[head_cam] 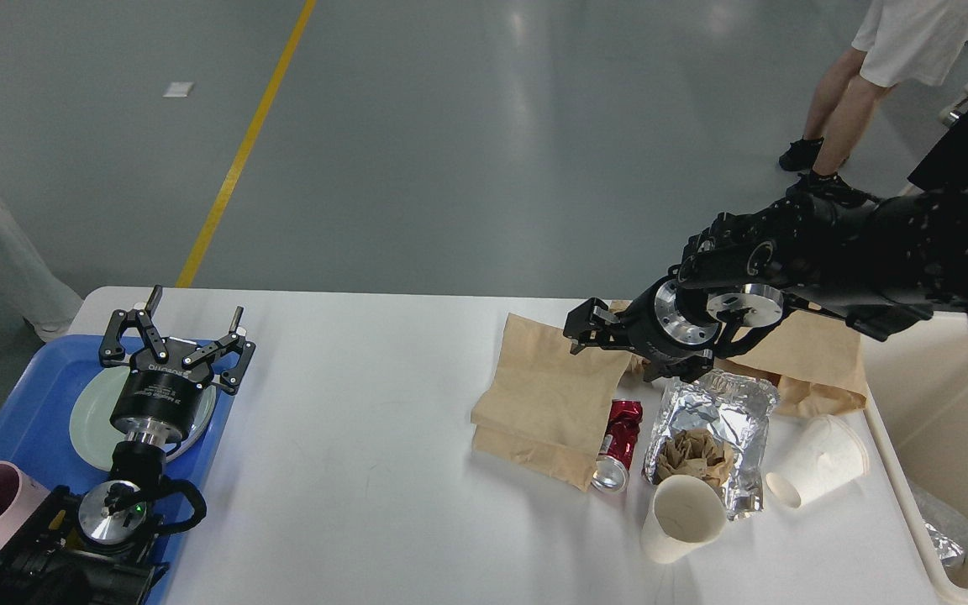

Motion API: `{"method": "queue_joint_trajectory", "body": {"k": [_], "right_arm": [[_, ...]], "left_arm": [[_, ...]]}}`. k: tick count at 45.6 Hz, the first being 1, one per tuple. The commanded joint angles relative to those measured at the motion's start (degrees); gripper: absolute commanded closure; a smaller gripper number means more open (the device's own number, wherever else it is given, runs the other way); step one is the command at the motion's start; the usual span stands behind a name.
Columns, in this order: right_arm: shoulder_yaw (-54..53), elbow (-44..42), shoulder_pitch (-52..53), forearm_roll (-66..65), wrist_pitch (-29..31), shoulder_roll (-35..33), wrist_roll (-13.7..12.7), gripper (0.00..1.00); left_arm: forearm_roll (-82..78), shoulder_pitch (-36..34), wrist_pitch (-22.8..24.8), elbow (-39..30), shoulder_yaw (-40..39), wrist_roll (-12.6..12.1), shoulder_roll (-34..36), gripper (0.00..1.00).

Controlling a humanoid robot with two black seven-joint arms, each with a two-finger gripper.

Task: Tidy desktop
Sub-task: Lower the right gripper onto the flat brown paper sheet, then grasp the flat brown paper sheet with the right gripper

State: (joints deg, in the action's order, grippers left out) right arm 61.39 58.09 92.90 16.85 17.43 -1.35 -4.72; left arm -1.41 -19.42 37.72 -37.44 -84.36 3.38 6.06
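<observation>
Litter still crowds the desk [349,504] right of centre: paper bags, crushed can [616,445], foil, cups. Left tool [183,334] hangs open; right tool [589,329], also open, hovers there.

Single head view — high, facing forward and down over desktop [349,504], floor beyond

White desktop [349,437], rounded corners, matte, w/ faint scuffs.
</observation>
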Motion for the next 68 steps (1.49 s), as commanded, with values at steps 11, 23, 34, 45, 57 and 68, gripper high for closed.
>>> {"method": "queue_joint_trajectory", "body": {"k": [11, 23, 34, 45, 57, 68], "right_arm": [[-2.7, -3.7, -7.4, -0.4, -10.9, 2.1, 0.1, 0.00], [-5.6, -10.3, -13.4, -6.5, -12.4, 5.2, 0.1, 0.00], [-7.4, -14.2, -16.9, -9.6, -13.6, 5.9, 0.1, 0.00], [-7.4, -15.7, -19.5, -10.8, -13.6, 7.1, 0.1, 0.17], [-8.3, -16.3, -20.3, -11.8, -13.3, 7.4, -0.1, 0.77], [-12.0, -16.1, -20.4, -10.9, -13.1, 7.4, -1.6, 1.00]], "left_arm": [[0.0, -0.1, 0.0, 0.0, 0.1, 0.0, 0.0, 0.04], [0.0, 0.0, 0.0, 0.0, 0.0, 0.0, 0.0, 0.04], [0.0, -0.1, 0.0, 0.0, 0.1, 0.0, 0.0, 0.04], [0.0, -0.1, 0.0, 0.0, 0.0, 0.0, 0.0, 0.04], [0.0, -0.1, 0.0, 0.0, 0.1, 0.0, 0.0, 0.04], [0.0, -0.1, 0.0, 0.0, 0.0, 0.0, 0.0, 0.04]]}}
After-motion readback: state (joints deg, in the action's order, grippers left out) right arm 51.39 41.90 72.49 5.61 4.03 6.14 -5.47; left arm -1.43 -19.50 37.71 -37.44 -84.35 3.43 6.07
